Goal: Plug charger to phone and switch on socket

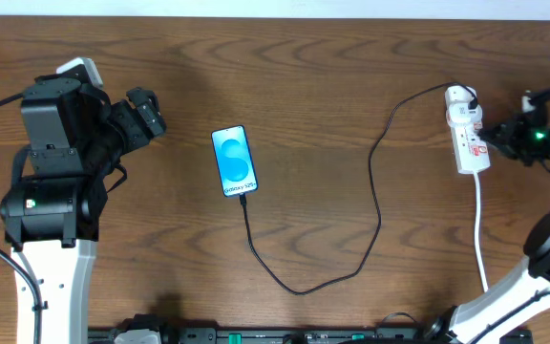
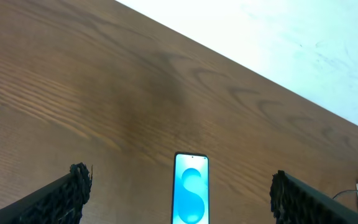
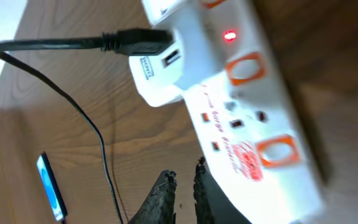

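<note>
Overhead: phone (image 1: 234, 161) flat at frame centre on counter (image 1: 332, 86); charger (image 1: 380, 205) runs from phone's lower end, loops down, rises to socket (image 1: 468, 134) at right edge; left gripper (image 1: 147, 117) upper left, spread wide, empty; right gripper (image 3: 183, 186) just beside socket, almost pressed together, pinching nothing; red lamp (image 3: 230, 36) lit.

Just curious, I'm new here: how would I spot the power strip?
Start from the wooden table and go to its right side. There lies the power strip, a narrow white bar. Only it carries red switch marks, a glowing red lamp and the plug of the black charger cable.
</note>
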Available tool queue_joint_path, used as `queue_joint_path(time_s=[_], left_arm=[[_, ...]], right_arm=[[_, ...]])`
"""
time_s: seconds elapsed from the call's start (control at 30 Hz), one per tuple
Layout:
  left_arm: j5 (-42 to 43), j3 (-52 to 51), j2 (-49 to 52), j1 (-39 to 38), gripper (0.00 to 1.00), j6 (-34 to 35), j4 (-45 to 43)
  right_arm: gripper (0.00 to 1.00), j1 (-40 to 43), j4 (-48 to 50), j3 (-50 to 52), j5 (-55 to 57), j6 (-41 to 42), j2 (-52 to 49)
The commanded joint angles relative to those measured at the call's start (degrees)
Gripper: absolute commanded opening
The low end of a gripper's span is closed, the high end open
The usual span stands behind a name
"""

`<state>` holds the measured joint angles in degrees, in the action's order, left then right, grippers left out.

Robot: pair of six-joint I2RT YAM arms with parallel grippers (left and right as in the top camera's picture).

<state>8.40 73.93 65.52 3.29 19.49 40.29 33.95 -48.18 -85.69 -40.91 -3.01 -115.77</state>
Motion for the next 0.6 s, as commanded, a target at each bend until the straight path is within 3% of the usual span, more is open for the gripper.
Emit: queue_joint_path(time_s=[0.0, 0.27, 0.57], left_arm=[[-1.01, -0.11, 0.07, 0.28, 0.93, -0.17, 0.0], [-1.01, -0.11, 0.07, 0.28, 0.93, -0.17, 0.0], [-1.01, -0.11, 0.07, 0.28, 0.93, -0.17, 0.0]], right_arm=[[0.15, 1.95, -0.87, 0.17, 0.33, -0.33, 3.54], [0.24, 3.32, -3.76, 0.17, -0.28, -0.31, 10.84], [0.26, -1.25, -7.41, 0.17, -1.22, -0.94, 20.68]])
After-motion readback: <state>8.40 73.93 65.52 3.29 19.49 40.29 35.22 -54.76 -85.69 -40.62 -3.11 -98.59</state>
